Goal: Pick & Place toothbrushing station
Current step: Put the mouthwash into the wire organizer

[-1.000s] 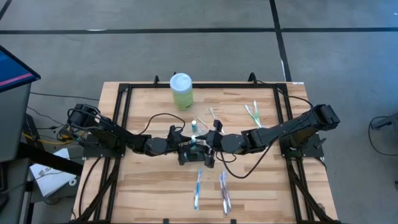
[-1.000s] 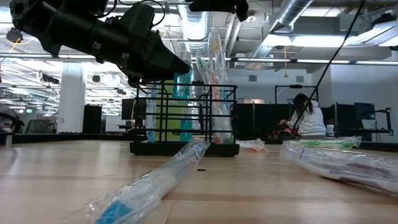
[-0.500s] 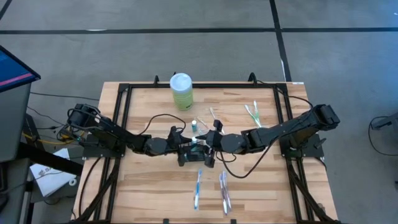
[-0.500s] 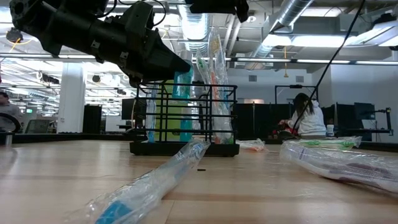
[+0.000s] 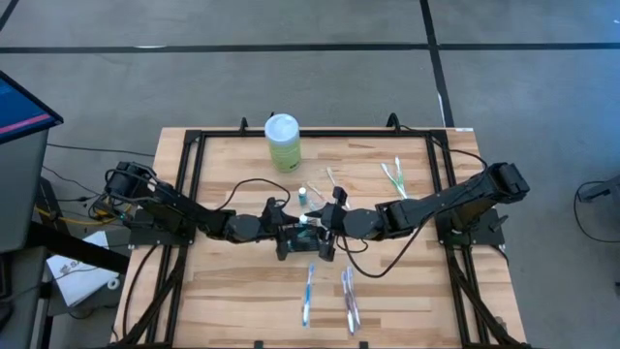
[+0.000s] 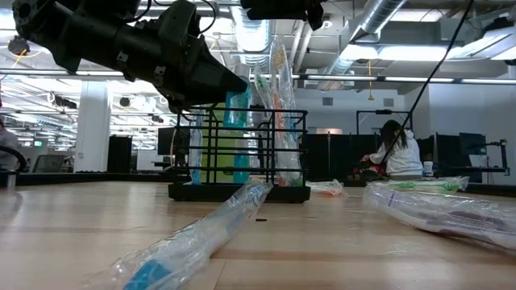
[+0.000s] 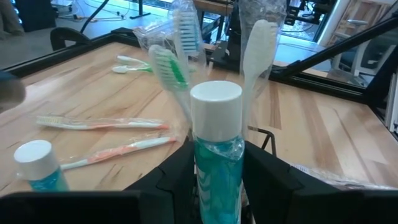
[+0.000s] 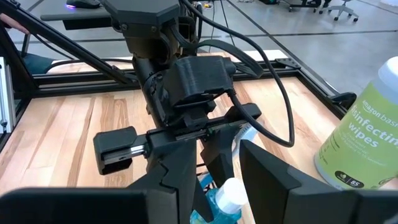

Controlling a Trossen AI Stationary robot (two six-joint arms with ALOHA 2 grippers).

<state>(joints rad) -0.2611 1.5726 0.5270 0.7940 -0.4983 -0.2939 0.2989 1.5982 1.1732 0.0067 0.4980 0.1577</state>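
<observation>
Standing caddy: the toothbrushing station (image 5: 308, 239), a small black rectangular wire-mesh caddy with upright compartments, sits near the middle of the table, between the two grippers; the low view shows its base flat on the wood.
Caddy contents: a teal tube with a white cap (image 7: 216, 137) and several plastic-wrapped toothbrushes (image 7: 171, 73) stand upright in it.
Left gripper: the left gripper (image 5: 282, 234) reaches in from the left at the caddy's left end; its dark fingers (image 7: 177, 176) stand on either side of the teal tube, parted; whether they press it or the wire, I cannot tell.
Right gripper: the right gripper (image 5: 328, 231) reaches in from the right at the caddy's right end; its fingers (image 8: 264, 173) are parted with a white-capped tube between them; contact cannot be told.
Surface: a pale butcher-block wooden table (image 5: 242, 291) edged by a black metal frame; three wrapped toothbrushes (image 5: 309, 294) lie near the front edge, loose green-and-white toothbrushes (image 5: 392, 175) lie far right, and a pale green wipes bottle with a white cap (image 5: 283, 142) stands at the far side.
Room: grey floor with dark lines around the table; beyond it an open hall with exposed ceiling ducts, and a person in white (image 6: 397, 151) seated at the far right.
</observation>
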